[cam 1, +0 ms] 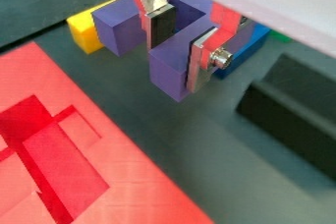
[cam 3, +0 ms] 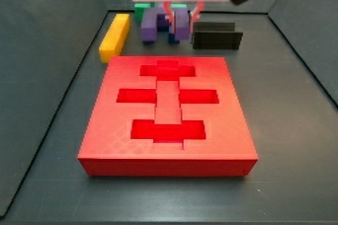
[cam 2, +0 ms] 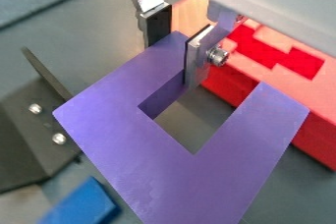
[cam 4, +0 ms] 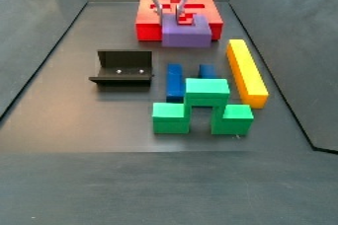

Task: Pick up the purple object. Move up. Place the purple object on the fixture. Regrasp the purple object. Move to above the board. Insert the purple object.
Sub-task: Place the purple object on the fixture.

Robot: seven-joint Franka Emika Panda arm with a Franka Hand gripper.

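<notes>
Dark grey floor point(cam 4: 79, 111) is lying under everything, with low dark walls around it.

Nearest in a side view, the green block point(cam 4: 199, 106) is sitting on the floor. A blue block point(cam 4: 175, 80) is standing just behind it, touching it. A long yellow bar point(cam 4: 246, 70) is lying beside them. The fixture point(cam 4: 122, 68) is sitting apart from them on the floor, and nothing is resting on it.

Farther back, the gripper point(cam 4: 171, 10) is hanging down from the white arm. Its fingers point(cam 1: 201, 59) are squeezing one prong of the purple object point(cam 4: 187, 33), so the hand is closed with that prong between its pads. In both wrist views the purple object point(cam 2: 197, 140) is filling the space under the fingers point(cam 2: 195, 56), with its open slot showing. The purple object is not touching the floor.

Farthest back in that side view, the board point(cam 4: 209, 12) is lying flat behind the purple object. In a side view from the opposite end, the board point(cam 3: 113, 130) is nearest, and its cut-outs are showing on top. The purple object point(cam 3: 179, 25) is past its far edge, between the yellow bar point(cam 3: 115, 36) and the fixture point(cam 3: 216, 37).
</notes>
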